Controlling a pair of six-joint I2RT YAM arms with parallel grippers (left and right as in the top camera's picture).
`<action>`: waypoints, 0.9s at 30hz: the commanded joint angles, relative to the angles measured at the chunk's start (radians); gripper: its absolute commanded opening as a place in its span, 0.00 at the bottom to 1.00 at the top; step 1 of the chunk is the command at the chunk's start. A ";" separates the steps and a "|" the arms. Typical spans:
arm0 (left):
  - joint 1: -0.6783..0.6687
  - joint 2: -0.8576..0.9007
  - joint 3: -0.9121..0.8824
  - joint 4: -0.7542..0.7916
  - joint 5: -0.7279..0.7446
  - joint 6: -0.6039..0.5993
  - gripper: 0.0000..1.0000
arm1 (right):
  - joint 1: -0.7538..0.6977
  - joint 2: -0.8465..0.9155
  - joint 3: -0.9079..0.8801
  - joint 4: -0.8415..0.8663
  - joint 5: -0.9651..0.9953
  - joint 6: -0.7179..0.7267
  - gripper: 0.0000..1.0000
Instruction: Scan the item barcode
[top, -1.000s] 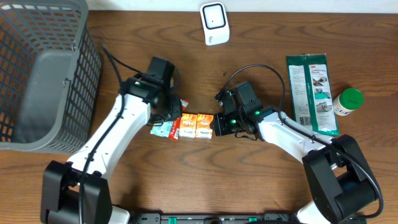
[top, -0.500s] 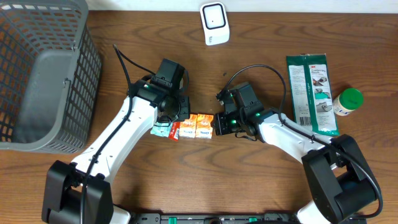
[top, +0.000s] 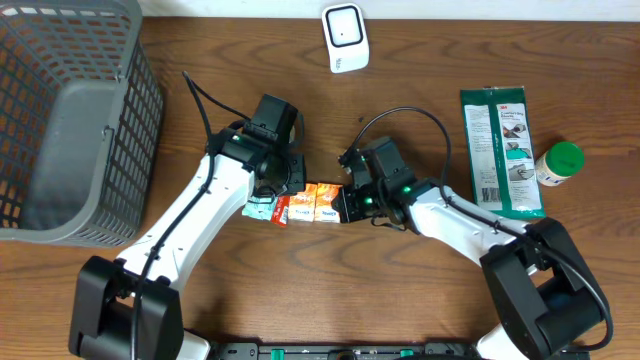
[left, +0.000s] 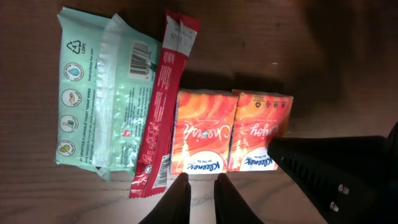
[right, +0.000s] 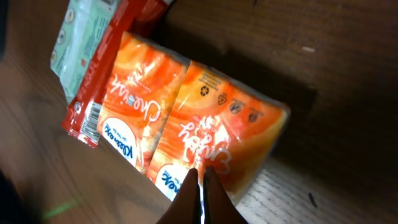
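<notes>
An orange Kleenex twin pack lies flat on the wooden table, with a red stick sachet and a mint-green wipes pack against its left side. The white scanner stands at the far edge. My left gripper hovers over the pack's far-left edge; its tips are a narrow gap apart with only table between them. My right gripper is shut, its tips resting together against the Kleenex pack at its right end. A barcode shows on the sachet.
A grey basket fills the left side. A green 3M wipes pack and a green-capped bottle lie at the right. The right gripper's black body shows beside the Kleenex pack in the left wrist view.
The left arm shifted slightly right, away from the sachet. The right gripper edged left against the Kleenex pack. The packs have hardly moved.
</notes>
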 joint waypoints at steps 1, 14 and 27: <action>-0.018 0.026 -0.004 -0.001 -0.002 -0.001 0.16 | 0.002 0.002 -0.014 -0.003 0.026 0.017 0.01; -0.040 0.030 -0.004 0.014 -0.002 -0.002 0.16 | -0.005 0.002 -0.034 -0.020 0.073 0.064 0.01; -0.080 0.127 -0.004 0.044 -0.002 -0.001 0.17 | -0.012 0.002 -0.034 -0.053 0.065 0.097 0.01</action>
